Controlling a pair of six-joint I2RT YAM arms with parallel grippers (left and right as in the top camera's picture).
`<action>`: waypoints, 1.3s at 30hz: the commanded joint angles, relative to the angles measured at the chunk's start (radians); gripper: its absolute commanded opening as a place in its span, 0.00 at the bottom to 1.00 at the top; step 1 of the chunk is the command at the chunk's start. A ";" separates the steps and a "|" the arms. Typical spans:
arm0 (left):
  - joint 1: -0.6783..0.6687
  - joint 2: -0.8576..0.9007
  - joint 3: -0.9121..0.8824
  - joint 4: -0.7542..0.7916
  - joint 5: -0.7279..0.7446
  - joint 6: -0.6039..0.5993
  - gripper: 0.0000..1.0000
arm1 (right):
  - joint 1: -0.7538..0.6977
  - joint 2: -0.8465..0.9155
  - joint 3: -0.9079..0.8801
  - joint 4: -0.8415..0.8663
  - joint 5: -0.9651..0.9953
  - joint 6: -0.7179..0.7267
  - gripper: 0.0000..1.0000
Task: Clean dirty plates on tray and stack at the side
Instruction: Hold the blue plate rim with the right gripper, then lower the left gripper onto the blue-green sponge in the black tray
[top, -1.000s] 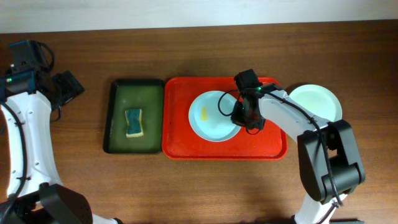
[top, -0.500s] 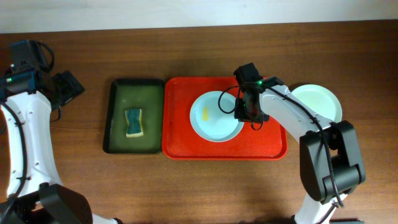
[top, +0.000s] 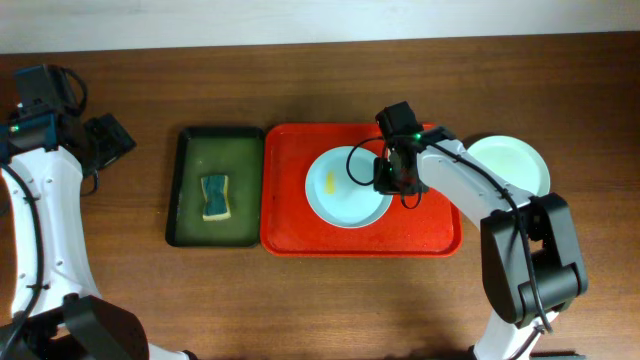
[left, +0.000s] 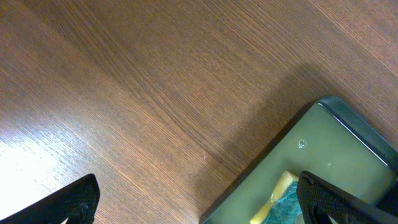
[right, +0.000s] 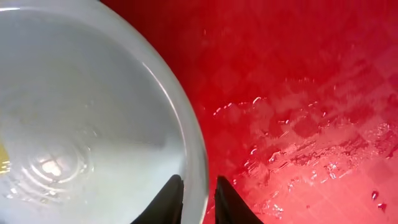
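Plate (right: 93, 93) on the tray (right: 298, 81) has its rim inside the still parted right claw (right: 198, 190).

The red tray (top: 290, 235), rectangular with rounded corners and a raised rim, lies flat beneath the right gripper (top: 388, 180). Its floor is wet with droplets (right: 298, 149) just beside the fingertips (right: 176, 200). 1 pale blue-white plate (top: 345, 205) lies flat on it, spreading leftward from the gripper, with a small yellow smear (top: 329, 183) on its far side. Its near rim runs between the 2 fingertips, which do not pinch it yet. A 2nd plate (top: 507, 165), pale green-white, lies flat on the table (top: 560, 300) off the tray, well to the gripper's right.
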 joint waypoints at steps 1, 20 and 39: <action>0.003 -0.008 0.006 0.002 -0.004 -0.017 0.99 | -0.005 0.015 -0.018 0.009 0.023 -0.006 0.19; 0.003 -0.008 0.006 0.002 -0.004 -0.017 1.00 | -0.005 0.019 -0.046 0.064 0.020 -0.006 0.09; 0.003 -0.008 0.006 -0.058 0.090 -0.021 0.99 | -0.005 0.019 -0.046 0.068 0.019 -0.007 0.05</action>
